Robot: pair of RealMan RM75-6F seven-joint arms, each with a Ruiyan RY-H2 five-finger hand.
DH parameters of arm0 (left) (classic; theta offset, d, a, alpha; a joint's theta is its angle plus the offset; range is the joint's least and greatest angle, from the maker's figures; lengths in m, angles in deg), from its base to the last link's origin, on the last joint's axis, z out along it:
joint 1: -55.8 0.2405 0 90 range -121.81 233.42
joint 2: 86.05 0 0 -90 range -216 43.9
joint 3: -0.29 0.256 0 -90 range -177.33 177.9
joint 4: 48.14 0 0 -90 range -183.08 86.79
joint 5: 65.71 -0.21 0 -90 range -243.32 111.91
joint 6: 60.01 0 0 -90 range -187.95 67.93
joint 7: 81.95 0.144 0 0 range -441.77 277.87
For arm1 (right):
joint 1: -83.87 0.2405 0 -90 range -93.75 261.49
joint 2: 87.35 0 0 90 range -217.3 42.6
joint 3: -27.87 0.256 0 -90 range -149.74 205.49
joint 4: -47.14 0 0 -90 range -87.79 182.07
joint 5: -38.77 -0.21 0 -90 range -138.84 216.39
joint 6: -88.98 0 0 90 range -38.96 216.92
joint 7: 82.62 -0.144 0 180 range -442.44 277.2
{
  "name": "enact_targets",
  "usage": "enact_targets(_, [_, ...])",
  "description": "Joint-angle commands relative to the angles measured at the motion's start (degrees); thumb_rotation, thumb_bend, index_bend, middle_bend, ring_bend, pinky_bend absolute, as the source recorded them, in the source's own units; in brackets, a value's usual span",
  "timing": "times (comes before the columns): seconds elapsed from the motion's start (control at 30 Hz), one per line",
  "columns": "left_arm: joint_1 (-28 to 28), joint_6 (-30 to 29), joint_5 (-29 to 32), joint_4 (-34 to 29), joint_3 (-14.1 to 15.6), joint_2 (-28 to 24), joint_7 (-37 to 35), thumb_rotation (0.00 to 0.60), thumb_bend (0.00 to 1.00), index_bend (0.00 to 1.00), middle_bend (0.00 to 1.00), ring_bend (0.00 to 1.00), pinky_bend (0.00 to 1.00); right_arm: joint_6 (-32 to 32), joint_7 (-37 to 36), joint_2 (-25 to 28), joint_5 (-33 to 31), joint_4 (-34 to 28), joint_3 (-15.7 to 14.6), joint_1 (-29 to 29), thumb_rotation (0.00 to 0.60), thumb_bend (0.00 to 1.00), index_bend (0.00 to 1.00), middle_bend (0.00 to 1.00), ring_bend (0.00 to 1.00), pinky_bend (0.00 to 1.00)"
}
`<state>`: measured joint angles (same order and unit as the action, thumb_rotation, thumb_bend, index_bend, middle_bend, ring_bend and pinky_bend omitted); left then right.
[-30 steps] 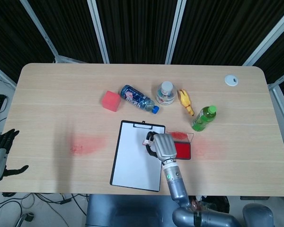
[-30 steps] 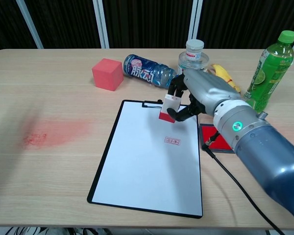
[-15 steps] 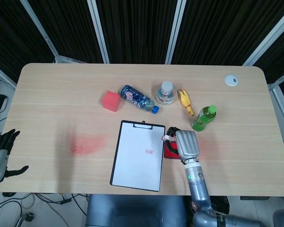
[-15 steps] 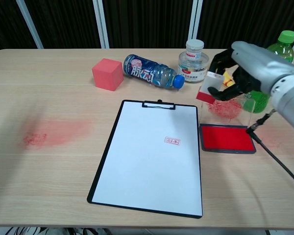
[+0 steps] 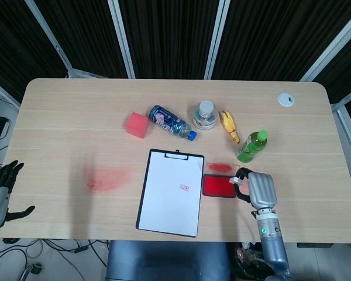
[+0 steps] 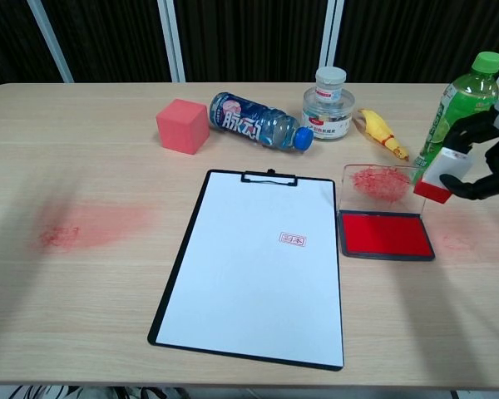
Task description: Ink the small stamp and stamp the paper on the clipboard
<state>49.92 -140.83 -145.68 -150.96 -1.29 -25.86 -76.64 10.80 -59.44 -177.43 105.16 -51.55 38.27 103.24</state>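
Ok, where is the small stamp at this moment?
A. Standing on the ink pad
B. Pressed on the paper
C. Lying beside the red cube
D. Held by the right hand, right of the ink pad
D: the right hand holds the small stamp just right of the ink pad, off the paper.

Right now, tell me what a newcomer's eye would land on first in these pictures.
First, the open ink pad, bright red, just right of the clipboard, whose white paper bears a small red stamp mark. Next, the right hand over the front of the table, holding the small stamp in front of the green bottle. A red smear stains the table on the left.
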Motion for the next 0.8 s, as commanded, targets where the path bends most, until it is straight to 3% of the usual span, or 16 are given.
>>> enact_targets(0.03, [0.1,-0.1,-0.1,-0.1,0.0,0.1,0.2,0.600,0.01,0.00,0.00,0.00,0.00,0.2,-1.4,0.2,-0.3,1.5,-0.6,-0.8,0.600,0.58,0.94,0.77,0.84,0.72])
enact_targets(0.8, [0.1,-0.3,0.4,0.2,-0.2,1.2,3.1,0.600,0.01,0.00,0.00,0.00,0.00,3.7,-7.9,-3.6,-2.4,15.2,-1.1,-2.2,0.600,0.54,0.94,0.72,0.73,0.72])
